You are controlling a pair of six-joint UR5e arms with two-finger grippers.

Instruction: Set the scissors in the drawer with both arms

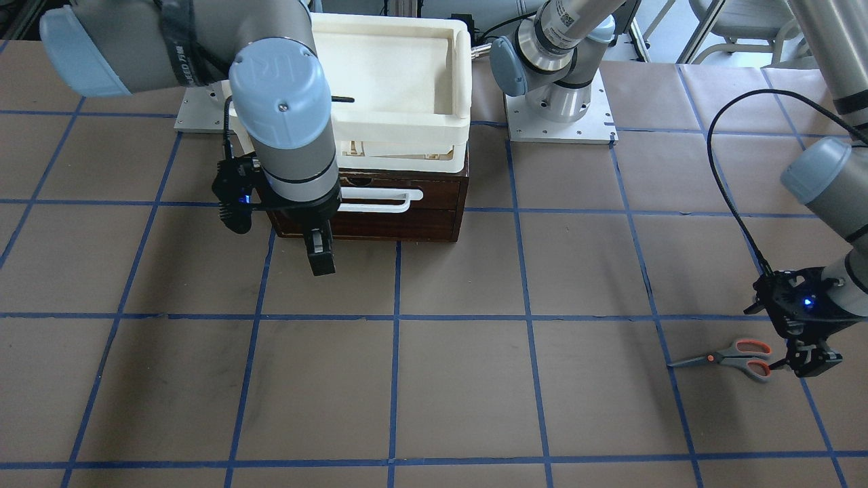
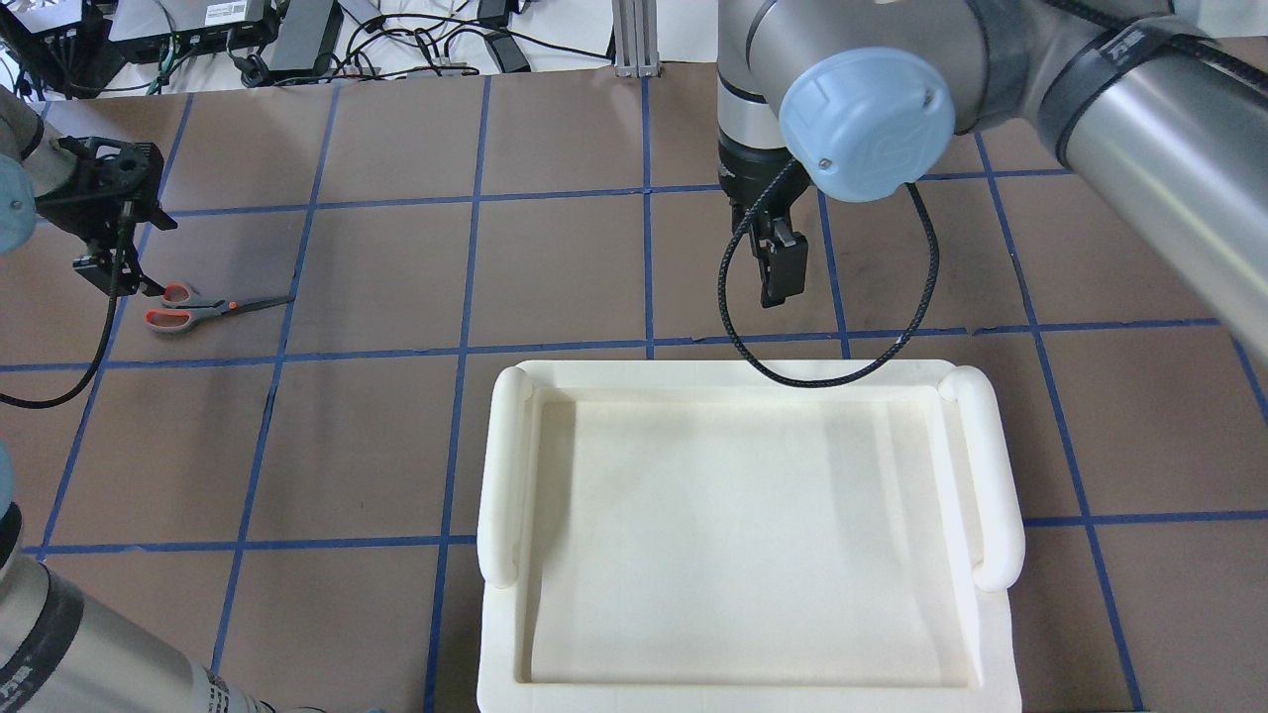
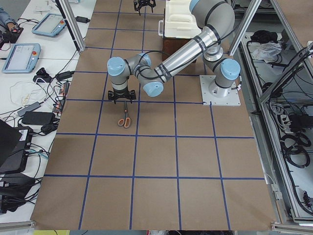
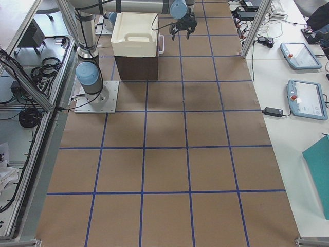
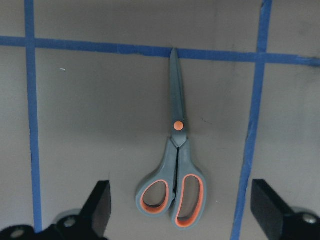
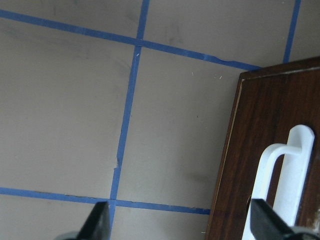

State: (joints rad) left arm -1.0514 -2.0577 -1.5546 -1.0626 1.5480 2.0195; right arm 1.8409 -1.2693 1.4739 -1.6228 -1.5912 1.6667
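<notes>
The scissors (image 1: 736,358) lie flat and closed on the brown table; they also show in the overhead view (image 2: 188,307) and the left wrist view (image 5: 175,175). My left gripper (image 1: 808,360) is open and hovers over their handles, which lie well below its fingers (image 5: 100,205). The drawer (image 1: 380,220) is shut, its white bar handle (image 1: 376,200) across the dark wood front. My right gripper (image 1: 320,256) is open and empty in front of the drawer, near one end of the handle (image 6: 292,175).
A cream-white plastic tray (image 2: 505,465) sits on top of the drawer cabinet (image 1: 461,74). Blue tape lines grid the table. The right arm's black cable (image 2: 733,297) hangs over the tray's rim on the drawer handle's side. The arm bases stand on either side of the cabinet.
</notes>
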